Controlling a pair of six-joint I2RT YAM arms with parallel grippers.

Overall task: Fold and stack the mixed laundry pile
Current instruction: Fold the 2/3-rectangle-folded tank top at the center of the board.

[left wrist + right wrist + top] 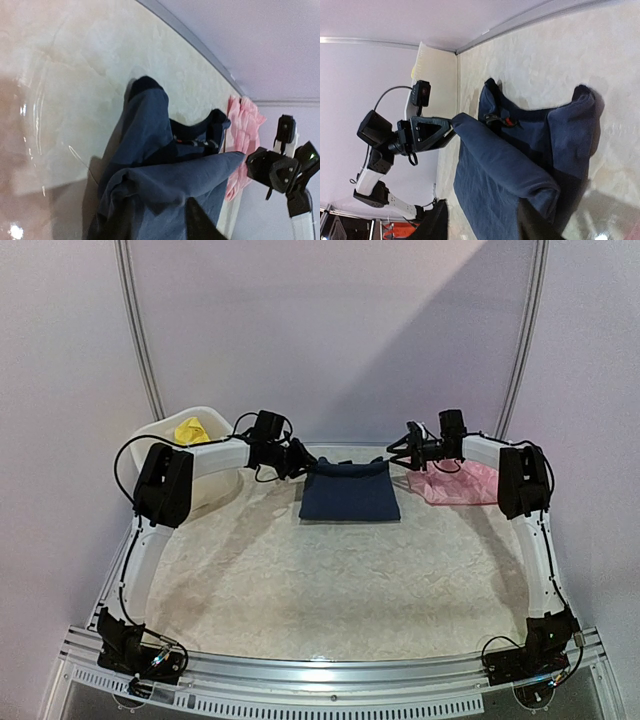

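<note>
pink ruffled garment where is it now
In the top view the thin pink ruffled garment lies at the far right of the table, just right of the folded navy top.

no legible text anywhere, navy top [350,496] shows no readable lettering

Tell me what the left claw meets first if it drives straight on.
The navy top: its corner lies at the tips of the left claw. Past it, the right claw sits roughly in line; depth is unclear.

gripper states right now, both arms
left gripper: closed, holding a corner of the navy top
right gripper: closed, holding the other corner
</note>
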